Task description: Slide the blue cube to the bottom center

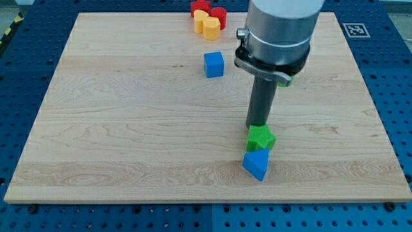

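My tip (259, 124) touched the green star (261, 138) above a blue wedge (256, 164); the blue cube (214, 64) sat apart; the rod had no jaws.

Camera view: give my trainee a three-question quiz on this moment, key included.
1. True or false: my tip touches the blue cube.
2. Which block sits right below my tip? A) green star block B) yellow block C) red block
3. Fill in: the blue triangular block lies toward the view's ____ from the green one.

Key: 1 false; 2 A; 3 bottom.
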